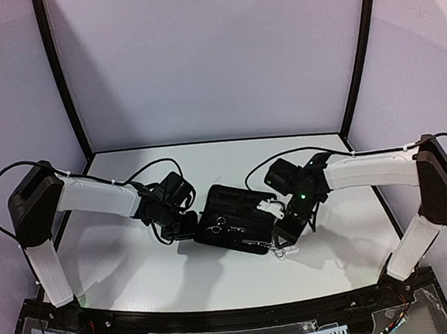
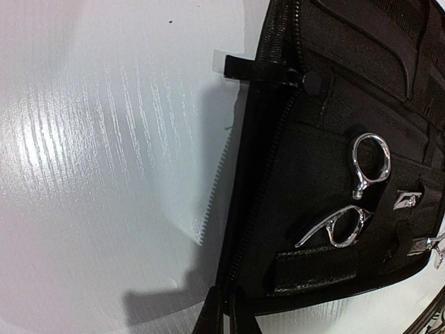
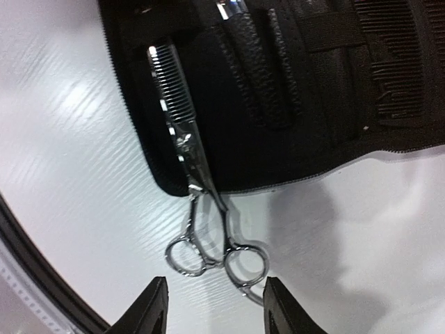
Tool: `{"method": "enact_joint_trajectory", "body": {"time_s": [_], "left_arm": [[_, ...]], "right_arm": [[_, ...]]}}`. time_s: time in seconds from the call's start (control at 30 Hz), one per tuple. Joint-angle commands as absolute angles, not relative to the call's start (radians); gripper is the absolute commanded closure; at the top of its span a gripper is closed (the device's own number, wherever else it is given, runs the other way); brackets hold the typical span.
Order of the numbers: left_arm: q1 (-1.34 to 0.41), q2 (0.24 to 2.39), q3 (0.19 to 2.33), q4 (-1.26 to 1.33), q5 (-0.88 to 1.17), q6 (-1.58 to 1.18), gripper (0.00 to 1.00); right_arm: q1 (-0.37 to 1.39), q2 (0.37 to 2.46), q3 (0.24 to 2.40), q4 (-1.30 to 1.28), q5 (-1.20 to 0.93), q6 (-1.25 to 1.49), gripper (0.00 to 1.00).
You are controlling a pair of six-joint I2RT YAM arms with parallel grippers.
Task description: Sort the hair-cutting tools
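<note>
My left gripper (image 1: 183,227) sits pinched shut at the left edge of the flat black rectangular zip case (image 1: 235,211) (gripping it or not, I cannot tell). Rightward, the thin silver metal scissors (image 3: 200,209) lie blades-away across the case's rim, ring handles just ahead of my right gripper (image 3: 212,309), its jaws half open and empty.

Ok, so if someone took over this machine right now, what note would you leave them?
Left tool: shut, at the left edge of the case.
Right tool: open, empty, just short of the toothed scissors.
Toothed scissors: blades on the open case, rings on the table.
Other scissors: tucked in the case.
One comb sits in the case; a second I can't make out.
To do: likely seat the loose scissors.
</note>
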State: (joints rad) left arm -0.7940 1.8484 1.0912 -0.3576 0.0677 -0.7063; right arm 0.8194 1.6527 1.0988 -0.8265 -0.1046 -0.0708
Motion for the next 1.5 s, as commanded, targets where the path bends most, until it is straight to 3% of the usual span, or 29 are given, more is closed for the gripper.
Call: {"method": "enact_joint_trajectory", "body": {"time_s": [0.0,0.1,1.33,1.47], "left_arm": [[-0.779,1.936,1.047,-0.374,-0.026,-0.684,0.99],[-0.779,1.936,1.046,-0.375,-0.029,-0.685,0.99],[-0.779,1.94,1.039,-0.38,-0.036,-0.677,0.99],[-0.778,1.94,1.039,-0.379,-0.034,-0.679,0.99]], "right_arm": [[0.857,1.664,1.099,-0.784,0.002,-0.05,0.58],[0.881,1.659,1.091,-0.799,0.011,-0.045,0.63],[0.962,1.809,1.071,-0.747,0.114,-0.036,0.67],[0.964,1.818,1.067,-0.748,0.135,-0.033,0.73]]}}
